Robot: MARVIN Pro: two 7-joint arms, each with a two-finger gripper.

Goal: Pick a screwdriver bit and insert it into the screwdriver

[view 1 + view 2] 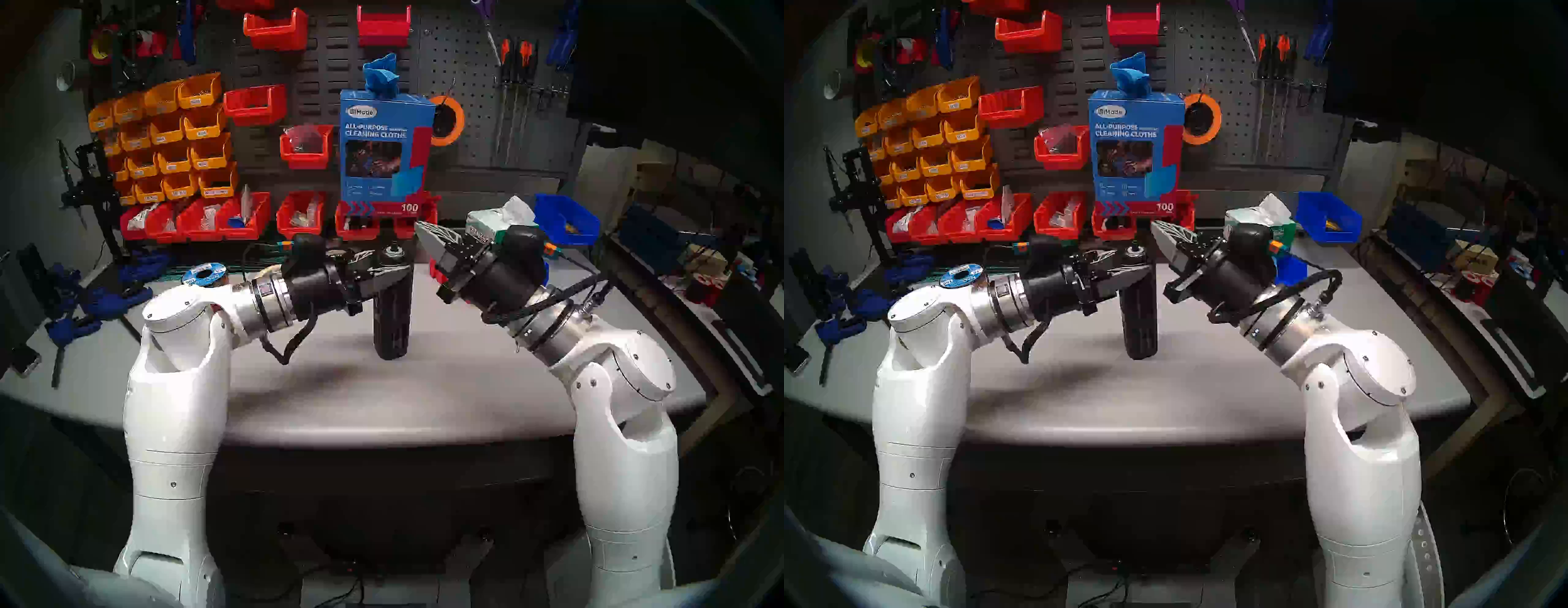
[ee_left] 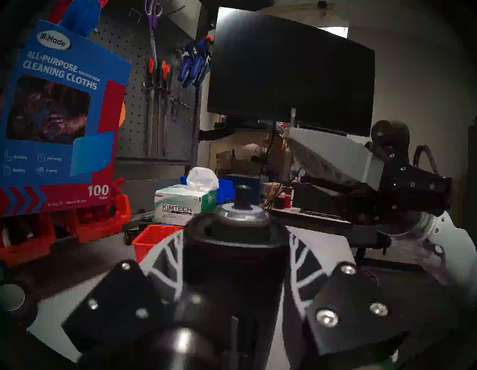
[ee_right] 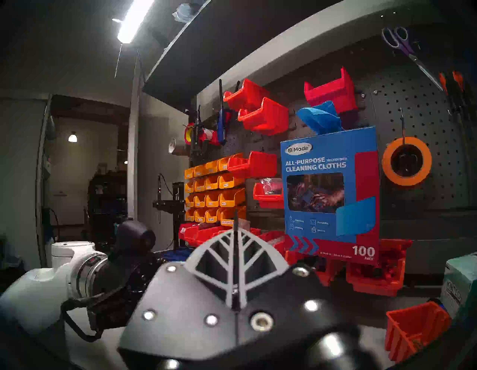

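Currently, 4 entries.

1. Screwdriver: thick black slotted cylinder, upright above the grey table, silver-ringed socket on top. Left gripper is clamped round its upper body, a finger on each side, as its wrist view shows.

2. Bit: thin dark rod, pinched between the closed fingers of the right gripper, tip standing proud of the fingertips. Also seen from the left wrist as a small sliver at that gripper's end.

3. Relative position: right gripper sits above and to the right of the socket, well short of it; the bit points up and away, not down into the hole.

4. Step in hand, by judgement: carry the bit over and seat it. To do it well:
- turn the right wrist until the bit runs in line with the socket axis;
- centre it over the silver ring before lowering;
- descend slowly, left grip firm so the cylinder stays plumb;
- release only once the bit is seated.

Risk: the thin rod may pivot in the pinch on rim contact.
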